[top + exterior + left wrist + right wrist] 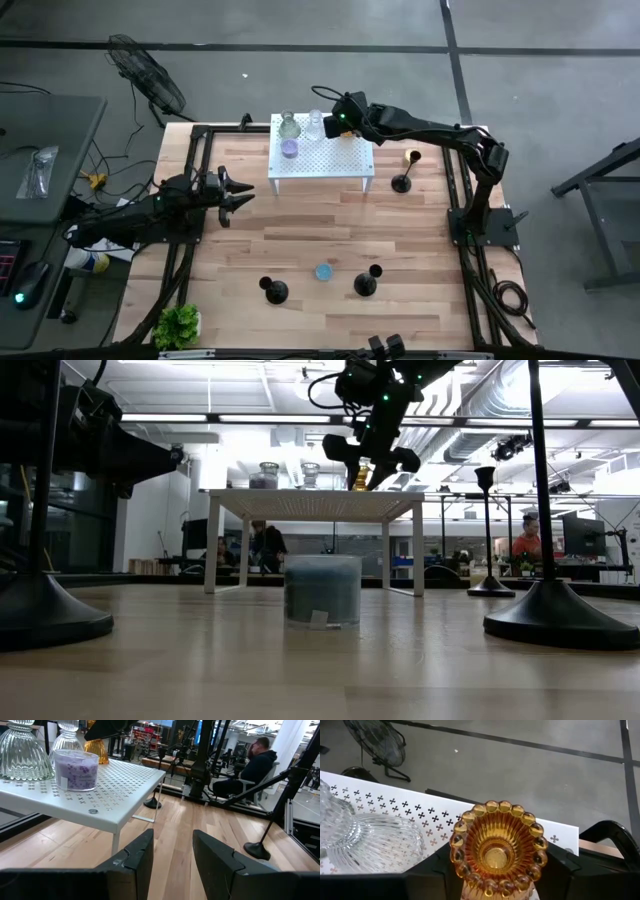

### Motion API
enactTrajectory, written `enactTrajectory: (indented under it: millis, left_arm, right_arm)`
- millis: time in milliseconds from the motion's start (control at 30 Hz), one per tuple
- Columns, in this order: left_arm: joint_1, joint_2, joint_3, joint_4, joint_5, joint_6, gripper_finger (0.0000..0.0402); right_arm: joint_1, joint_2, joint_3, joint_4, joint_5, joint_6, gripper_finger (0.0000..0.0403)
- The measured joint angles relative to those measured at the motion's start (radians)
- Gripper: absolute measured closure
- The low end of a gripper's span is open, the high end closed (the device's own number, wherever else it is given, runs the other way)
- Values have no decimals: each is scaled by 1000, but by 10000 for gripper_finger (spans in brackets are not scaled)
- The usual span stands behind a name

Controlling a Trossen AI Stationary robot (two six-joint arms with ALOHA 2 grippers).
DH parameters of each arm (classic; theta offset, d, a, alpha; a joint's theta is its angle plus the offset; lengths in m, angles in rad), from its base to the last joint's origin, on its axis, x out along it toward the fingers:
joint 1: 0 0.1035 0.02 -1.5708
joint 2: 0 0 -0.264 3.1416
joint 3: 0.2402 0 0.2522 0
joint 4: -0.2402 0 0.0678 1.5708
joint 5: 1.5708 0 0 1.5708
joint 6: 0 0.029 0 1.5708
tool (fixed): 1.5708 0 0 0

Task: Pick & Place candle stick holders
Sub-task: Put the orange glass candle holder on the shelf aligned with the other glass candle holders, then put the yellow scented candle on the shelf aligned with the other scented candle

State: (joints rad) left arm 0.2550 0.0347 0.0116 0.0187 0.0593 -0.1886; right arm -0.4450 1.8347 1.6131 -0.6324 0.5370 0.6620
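An amber glass holder [499,850] stands upright on the far right part of the white perforated stand [330,160]. My right gripper [368,460] slants down over it, open, with one finger on each side and a gap showing in the low view. A greenish glass [289,125], a clear glass [313,125] and a purple candle jar [76,769] also stand on the stand. On the table are three black holders [274,290] [366,283] [402,183], a blue jar [324,271] and a yellow cup [413,157]. My left gripper [235,190] waits open, level, at the table's left.
A small green plant [177,325] sits at the table's near left corner. Bare wood lies between the stand and the near row of holders. The arm frames run along both table sides. People sit in the room beyond the table [255,765].
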Motion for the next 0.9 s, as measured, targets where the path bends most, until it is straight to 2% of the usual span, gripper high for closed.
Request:
enactTrajectory:
  millis: [667,900]
  left_arm:
    - [0,0,0,0,0,0,268]
    - [0,0,0,0,0,0,268]
  right_arm:
    - [0,-25,0,7,3,-3,164]
    - [1,-35,0,7,-48,-4,145]
